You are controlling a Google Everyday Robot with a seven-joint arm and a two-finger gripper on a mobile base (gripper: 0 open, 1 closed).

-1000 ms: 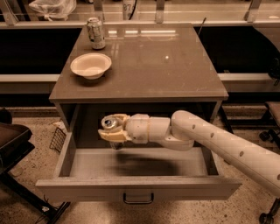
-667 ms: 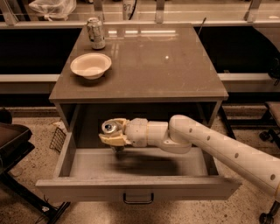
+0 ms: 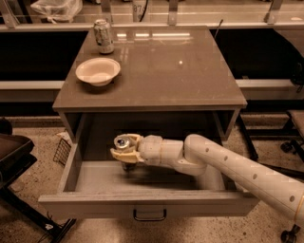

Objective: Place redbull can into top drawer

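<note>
The drawer [image 3: 147, 205] stands pulled out below the front edge of the tabletop [image 3: 180, 71], its flat front panel carrying a small dark handle [image 3: 149, 216] at the centre. The arm [image 3: 228, 166] reaches in from the right, passing under the front right corner and across the drawer's inside toward its left half. The gripper [image 3: 124, 149] sits there, below the front edge and left of its middle, with its fingers closed round the slim can [image 3: 122, 142]. That can stands upright in the grip, its pull-tab top facing up and showing between the fingers. Its lower part is dark beneath the gripper, and whether its base touches the drawer floor cannot be told. It is clear of the drawer's left wall and of the front panel. On the tabletop a pale bowl [image 3: 98, 71] rests near the left edge, about halfway back. A short can [image 3: 103, 36] stands upright close to the back left corner, just behind the bowl and apart from it. The rest of the surface shows glare from lights along the back edge. Off the left edge, on the floor, stands a dark chair [image 3: 12, 152]. Beyond the back left corner lies a clear plastic bag [image 3: 57, 8].
</note>
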